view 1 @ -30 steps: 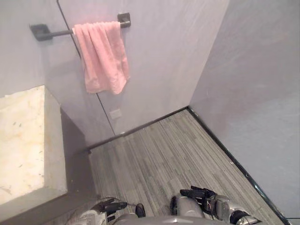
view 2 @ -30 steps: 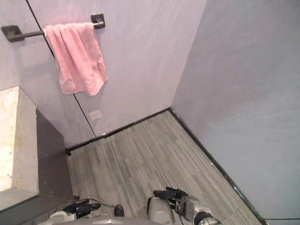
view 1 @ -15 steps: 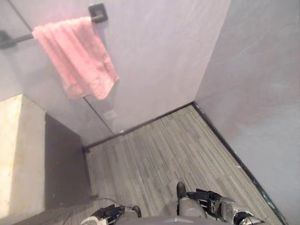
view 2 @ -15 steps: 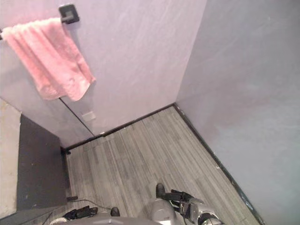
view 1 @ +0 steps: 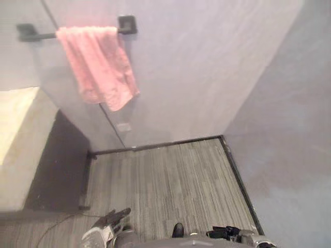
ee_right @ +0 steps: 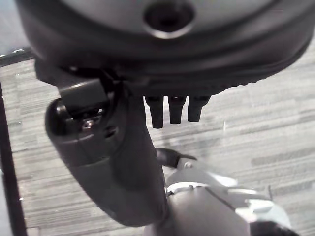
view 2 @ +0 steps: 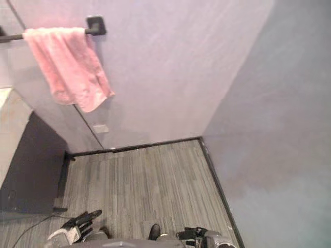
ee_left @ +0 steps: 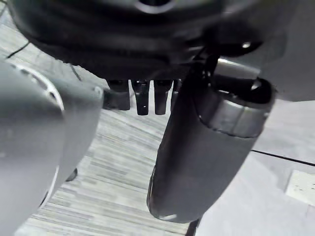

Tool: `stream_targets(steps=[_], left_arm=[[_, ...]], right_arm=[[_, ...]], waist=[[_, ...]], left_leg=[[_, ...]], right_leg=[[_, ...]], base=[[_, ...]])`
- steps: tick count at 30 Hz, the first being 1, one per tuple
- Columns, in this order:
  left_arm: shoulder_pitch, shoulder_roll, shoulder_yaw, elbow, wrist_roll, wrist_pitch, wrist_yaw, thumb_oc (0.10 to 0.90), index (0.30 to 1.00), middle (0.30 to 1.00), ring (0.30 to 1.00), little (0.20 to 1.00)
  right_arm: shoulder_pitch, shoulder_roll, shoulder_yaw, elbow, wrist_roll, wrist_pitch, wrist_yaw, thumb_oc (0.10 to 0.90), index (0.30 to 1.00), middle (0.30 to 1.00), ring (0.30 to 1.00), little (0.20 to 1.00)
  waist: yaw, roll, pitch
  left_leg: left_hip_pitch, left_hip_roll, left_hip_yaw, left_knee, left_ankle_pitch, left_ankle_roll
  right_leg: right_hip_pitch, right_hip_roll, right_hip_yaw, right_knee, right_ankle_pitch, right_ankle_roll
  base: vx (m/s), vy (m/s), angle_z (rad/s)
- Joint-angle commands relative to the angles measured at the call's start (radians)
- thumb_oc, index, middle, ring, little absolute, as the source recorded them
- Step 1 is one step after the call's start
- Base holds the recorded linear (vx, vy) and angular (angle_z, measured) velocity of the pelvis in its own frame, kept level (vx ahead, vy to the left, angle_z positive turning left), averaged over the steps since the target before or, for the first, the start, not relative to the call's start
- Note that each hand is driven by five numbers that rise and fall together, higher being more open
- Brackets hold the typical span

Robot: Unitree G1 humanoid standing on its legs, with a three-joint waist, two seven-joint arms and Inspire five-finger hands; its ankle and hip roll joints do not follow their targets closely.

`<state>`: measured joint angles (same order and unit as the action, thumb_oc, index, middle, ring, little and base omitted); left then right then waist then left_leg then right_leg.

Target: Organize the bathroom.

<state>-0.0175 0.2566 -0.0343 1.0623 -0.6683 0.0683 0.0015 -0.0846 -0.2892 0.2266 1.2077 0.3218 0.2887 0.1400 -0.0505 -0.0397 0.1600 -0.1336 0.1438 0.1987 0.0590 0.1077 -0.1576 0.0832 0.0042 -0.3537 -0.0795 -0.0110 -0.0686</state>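
Both hands hung low, empty: I saw left hand [view 1: 111, 222] with fingers straight and relaxed, right hand [view 1: 223, 233] the same, over striped grey floor [view 1: 170, 181]. Pink towel [view 1: 98, 64] draped over dark wall bar [view 1: 39, 35], well above. Pale stone counter [view 1: 18, 134] stood beside it on dark cabinet [view 1: 59, 165].

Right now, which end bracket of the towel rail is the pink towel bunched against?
The right-hand bracket: the pink towel hangs against it, while bare rail separates it from the left bracket.

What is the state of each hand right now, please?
Left hand: open, fingers straight, holding nothing.
Right hand: open, fingers straight, holding nothing.
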Motion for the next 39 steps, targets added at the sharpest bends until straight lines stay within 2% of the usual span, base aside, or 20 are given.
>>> stream_targets(steps=[1,7,9,12,14,15,16,17,18,19,20,21,23,24,27,29,32,34,37,39], left_arm=[[-0.025,0.110,-0.004,-0.065,0.049,-0.013,-0.007,0.800,0.900,0.900,0.900,0.900],[-0.025,0.156,-0.001,-0.090,0.099,0.012,-0.031,0.800,0.900,0.900,0.900,0.900],[-0.037,0.182,0.002,-0.090,0.081,0.032,-0.016,0.800,0.900,0.900,0.900,0.900],[-0.046,0.193,0.012,-0.087,0.079,0.040,0.010,0.800,0.900,0.900,0.900,0.900],[-0.053,0.192,0.022,-0.085,0.041,0.036,0.060,0.800,0.900,0.900,0.900,0.900],[-0.058,0.188,0.023,-0.086,0.024,0.033,0.089,0.800,0.900,0.900,0.900,0.900],[-0.058,0.188,0.023,-0.086,0.024,0.033,0.089,0.800,0.900,0.900,0.900,0.900],[-0.054,0.183,0.032,-0.101,-0.002,0.050,0.105,0.800,0.900,0.900,0.900,0.900],[-0.052,0.177,0.036,-0.113,-0.005,0.059,0.109,0.800,0.900,0.900,0.900,0.900],[-0.051,0.177,0.037,-0.115,-0.005,0.060,0.108,0.800,0.900,0.900,0.900,0.900],[-0.043,0.173,0.042,-0.126,-0.011,0.064,0.107,0.800,0.900,0.900,0.900,0.900],[-0.028,0.172,0.047,-0.145,-0.014,0.061,0.106,0.800,0.900,0.900,0.900,0.900],[-0.010,0.182,0.052,-0.165,-0.032,0.053,0.106,0.800,0.900,0.900,0.900,0.900],[-0.002,0.185,0.055,-0.172,-0.037,0.050,0.105,0.800,0.900,0.900,0.900,0.900],[0.009,0.163,0.045,-0.137,-0.005,0.009,0.079,0.800,0.900,0.900,0.900,0.900],[0.010,0.156,0.045,-0.126,-0.004,0.000,0.078,0.800,0.900,0.900,0.900,0.900],[0.000,0.165,0.067,-0.116,-0.005,0.002,0.086,0.800,0.900,0.900,0.900,0.900],[-0.007,0.212,0.092,-0.146,-0.025,0.013,0.089,0.800,0.900,0.900,0.900,0.900],[0.015,0.285,0.130,-0.264,0.035,0.048,0.132,0.800,0.900,0.900,0.900,0.900],[0.051,0.375,0.163,-0.405,0.118,0.044,0.132,0.800,0.900,0.900,0.900,0.900]], right_arm=[[0.100,-0.043,0.022,0.005,0.020,0.068,-0.002,0.800,0.900,0.900,0.900,0.900],[0.125,-0.039,0.006,-0.003,0.028,0.066,-0.024,0.800,0.900,0.900,0.900,0.900],[0.152,-0.026,-0.007,0.008,0.013,0.052,-0.035,0.800,0.900,0.900,0.900,0.900],[0.167,-0.017,-0.011,0.013,-0.008,0.039,-0.038,0.800,0.900,0.900,0.900,0.900],[0.177,-0.014,-0.006,0.004,-0.029,0.026,-0.039,0.800,0.900,0.900,0.900,0.900],[0.188,-0.018,-0.013,0.004,-0.039,0.002,-0.030,0.800,0.900,0.900,0.900,0.900],[0.188,-0.018,-0.013,0.004,-0.039,0.002,-0.030,0.800,0.900,0.900,0.900,0.900],[0.196,-0.017,-0.012,-0.001,-0.048,0.001,-0.021,0.800,0.900,0.900,0.900,0.900],[0.198,-0.007,-0.003,0.004,-0.060,-0.004,-0.020,0.800,0.900,0.900,0.900,0.900],[0.198,-0.005,-0.001,0.004,-0.063,-0.004,-0.019,0.800,0.900,0.900,0.900,0.900],[0.199,0.002,0.006,0.004,-0.066,-0.002,-0.022,0.800,0.900,0.900,0.900,0.900],[0.199,0.006,-0.002,-0.003,-0.077,0.003,-0.019,0.800,0.900,0.900,0.900,0.900],[0.193,0.011,-0.008,-0.009,-0.093,0.013,-0.013,0.800,0.900,0.900,0.900,0.900],[0.190,0.009,-0.009,-0.005,-0.092,0.012,-0.008,0.800,0.900,0.900,0.900,0.900],[0.190,0.001,-0.016,0.018,-0.070,-0.016,-0.009,0.800,0.900,0.900,0.900,0.900],[0.189,-0.003,-0.016,0.019,-0.066,-0.026,-0.021,0.800,0.900,0.900,0.900,0.900],[0.180,-0.048,-0.005,-0.030,-0.103,-0.087,-0.015,0.800,0.900,0.900,0.900,0.900],[0.161,-0.111,0.021,-0.171,-0.106,-0.101,-0.011,0.800,0.900,0.900,0.900,0.900],[0.145,-0.210,0.024,-0.578,-0.063,0.011,0.017,0.800,0.900,0.900,0.900,0.900],[0.159,-0.333,-0.044,-0.933,0.038,-0.055,0.099,0.800,0.900,0.900,0.900,0.900]], waist=[[0.005,0.047,0.045],[-0.004,0.059,0.024],[-0.018,0.076,0.018],[-0.018,0.077,0.016],[-0.021,0.084,0.028],[-0.029,0.102,0.047],[-0.029,0.102,0.047],[-0.032,0.107,0.058],[-0.030,0.103,0.066],[-0.030,0.103,0.070],[-0.022,0.088,0.072],[-0.020,0.067,0.077],[-0.020,0.053,0.087],[-0.026,0.049,0.089],[-0.040,0.044,0.076],[-0.042,0.040,0.067],[-0.040,0.024,0.044],[-0.037,0.018,0.037],[-0.037,0.008,0.037],[-0.046,-0.001,0.032]], left_leg=[[0.004,-0.054,-0.055,-0.102,0.073,0.063],[0.045,-0.093,-0.050,-0.098,0.011,0.095],[0.050,-0.101,-0.039,-0.063,-0.028,0.118],[0.041,-0.117,-0.038,-0.039,-0.051,0.140],[0.050,-0.137,-0.028,-0.021,-0.079,0.181],[0.087,-0.137,-0.046,-0.037,-0.088,0.191],[0.087,-0.137,-0.046,-0.037,-0.088,0.191],[0.119,-0.137,-0.059,-0.044,-0.091,0.185],[0.136,-0.137,-0.072,-0.038,-0.099,0.174],[0.140,-0.136,-0.075,-0.037,-0.100,0.172],[0.142,-0.140,-0.079,-0.029,-0.117,0.166],[0.150,-0.145,-0.075,-0.027,-0.142,0.159],[0.166,-0.136,-0.067,-0.025,-0.172,0.155],[0.177,-0.122,-0.054,-0.028,-0.175,0.157],[0.182,-0.093,-0.094,-0.010,-0.175,0.155],[0.184,-0.078,-0.089,-0.006,-0.170,0.145],[0.196,-0.061,-0.094,-0.010,-0.155,0.127],[0.200,-0.056,-0.102,-0.024,-0.144,0.119],[0.209,-0.050,-0.105,-0.047,-0.132,0.112],[0.224,-0.046,-0.094,-0.069,-0.128,0.112]], right_leg=[[0.011,-0.024,0.195,0.033,0.009,0.155],[0.027,-0.036,0.208,0.063,-0.026,0.162],[0.005,-0.048,0.213,0.167,-0.079,0.175],[-0.020,-0.065,0.207,0.261,-0.098,0.192],[-0.174,-0.124,0.207,0.564,-0.035,0.235],[-0.287,-0.135,0.234,0.728,0.021,0.226],[-0.288,-0.135,0.234,0.729,0.021,0.226],[-0.308,-0.155,0.241,0.689,0.058,0.220],[-0.285,-0.183,0.248,0.521,0.071,0.218],[-0.275,-0.185,0.247,0.491,0.068,0.218],[-0.251,-0.213,0.251,0.319,0.099,0.231],[-0.246,-0.235,0.265,0.119,0.166,0.259],[-0.262,-0.248,0.277,0.003,0.224,0.277],[-0.257,-0.236,0.302,0.006,0.202,0.289],[-0.233,-0.219,0.354,0.088,0.167,0.288],[-0.219,-0.206,0.341,0.107,0.145,0.286],[-0.177,-0.191,0.313,0.087,0.133,0.270],[-0.162,-0.187,0.302,0.072,0.131,0.264],[-0.157,-0.188,0.289,0.063,0.134,0.262],[-0.155,-0.188,0.287,0.053,0.139,0.269]], base=[[0.31,-0.031,-0.34],[0.23,0.071,-0.48],[0.31,0.203,-0.28],[0.16,0.149,-0.22],[0.12,0.250,-0.52],[0.11,0.210,-0.68],[0.16,0.110,-0.64],[0.21,-0.033,-0.23],[0.22,-0.043,-0.02],[0.21,-0.124,0.23],[0.17,-0.181,0.23],[0.21,-0.239,0.16],[0.16,-0.208,-0.12],[0.15,-0.168,-0.19],[0.19,-0.169,0.54],[0.21,-0.141,1.00],[0.20,-0.100,0.71],[0.15,-0.074,-0.02],[0.07,-0.061,-0.06],[0.07,-0.057,0.01]])
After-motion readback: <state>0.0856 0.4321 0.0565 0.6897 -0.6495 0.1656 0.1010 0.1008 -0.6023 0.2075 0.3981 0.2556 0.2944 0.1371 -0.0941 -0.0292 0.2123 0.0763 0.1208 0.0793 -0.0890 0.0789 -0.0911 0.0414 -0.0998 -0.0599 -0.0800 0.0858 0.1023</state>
